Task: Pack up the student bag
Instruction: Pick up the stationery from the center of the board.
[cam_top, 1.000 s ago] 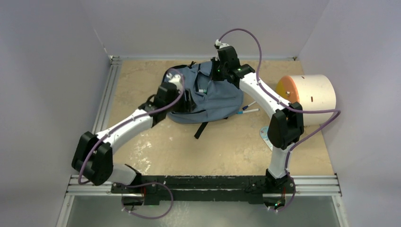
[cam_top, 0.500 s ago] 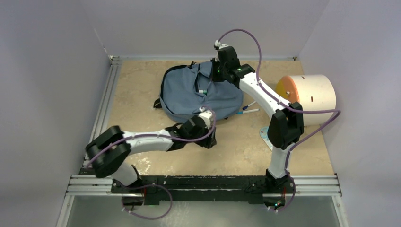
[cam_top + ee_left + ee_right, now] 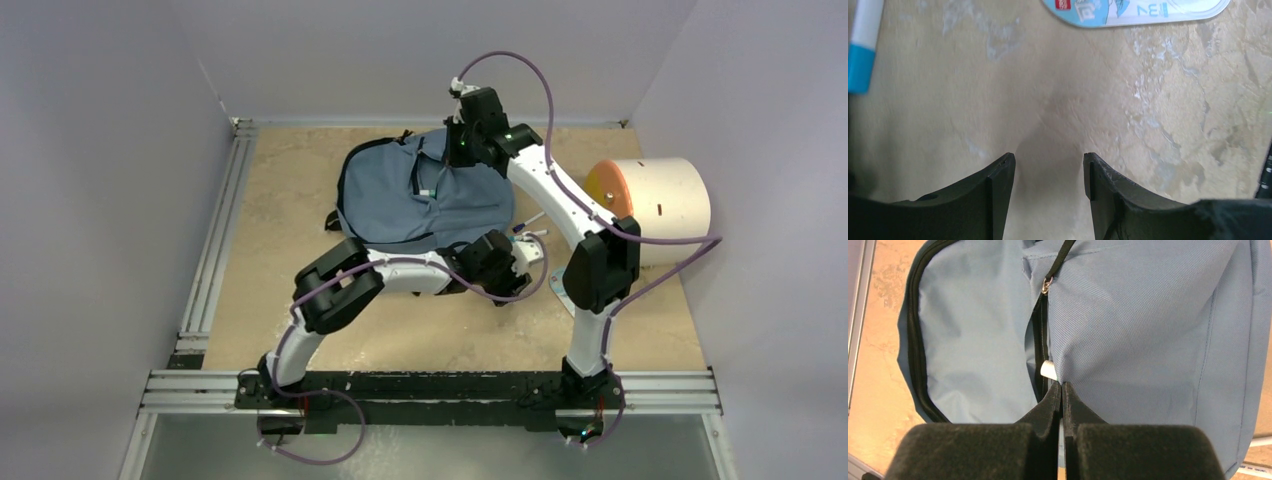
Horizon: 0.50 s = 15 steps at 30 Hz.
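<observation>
The grey-blue student bag (image 3: 400, 195) lies flat at the back middle of the table. My right gripper (image 3: 462, 150) is over its back part, shut on the fabric edge of the front pocket (image 3: 1062, 387), beside the open dark zipper (image 3: 1039, 340). A small white item (image 3: 1047, 369) pokes out of the pocket opening. My left gripper (image 3: 522, 256) is open and empty just above the table (image 3: 1048, 162), in front of the bag's right corner. A white pen with a blue band (image 3: 862, 45) lies behind it.
A white cylinder with an orange face (image 3: 655, 205) lies at the right. Two pens (image 3: 530, 232) lie by the bag's right corner. A flat white-and-blue plastic piece (image 3: 1138, 10) lies ahead of the left gripper, also showing in the top view (image 3: 557, 285). Metal rails line the left edge.
My left arm has left the bag's left side and swung across the front to the right, ending near the pens. My right gripper stays shut on the bag.
</observation>
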Each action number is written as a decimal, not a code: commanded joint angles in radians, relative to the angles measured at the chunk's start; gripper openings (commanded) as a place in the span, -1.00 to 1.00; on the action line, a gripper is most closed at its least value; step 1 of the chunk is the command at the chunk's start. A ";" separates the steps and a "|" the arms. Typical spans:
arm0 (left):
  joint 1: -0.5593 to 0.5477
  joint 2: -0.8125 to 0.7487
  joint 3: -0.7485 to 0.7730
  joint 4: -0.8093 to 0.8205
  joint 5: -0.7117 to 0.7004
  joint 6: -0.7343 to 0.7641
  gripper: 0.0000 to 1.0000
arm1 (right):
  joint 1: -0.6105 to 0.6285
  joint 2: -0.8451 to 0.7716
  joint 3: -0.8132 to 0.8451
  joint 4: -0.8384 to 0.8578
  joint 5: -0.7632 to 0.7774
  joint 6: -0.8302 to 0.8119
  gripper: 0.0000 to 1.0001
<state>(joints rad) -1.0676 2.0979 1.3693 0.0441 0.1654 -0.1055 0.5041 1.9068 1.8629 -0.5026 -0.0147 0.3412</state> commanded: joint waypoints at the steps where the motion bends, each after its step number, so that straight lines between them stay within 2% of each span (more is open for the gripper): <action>1: -0.002 0.057 0.098 0.081 0.066 0.249 0.04 | 0.007 -0.011 0.105 0.006 -0.076 -0.012 -1.00; 5: 0.005 0.108 0.126 0.202 0.052 0.388 0.05 | 0.007 -0.015 0.110 -0.001 -0.066 -0.021 -1.00; 9: 0.063 0.170 0.235 0.202 0.186 0.394 0.04 | 0.003 -0.015 0.122 -0.018 -0.055 -0.028 -1.00; 15: 0.118 0.265 0.369 0.236 0.248 0.405 0.05 | -0.003 0.000 0.176 -0.045 -0.050 -0.039 -1.00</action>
<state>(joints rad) -0.9863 2.3272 1.6466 0.1886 0.3305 0.2520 0.5022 1.9305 1.9244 -0.5571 -0.0261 0.3153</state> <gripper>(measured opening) 0.522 0.005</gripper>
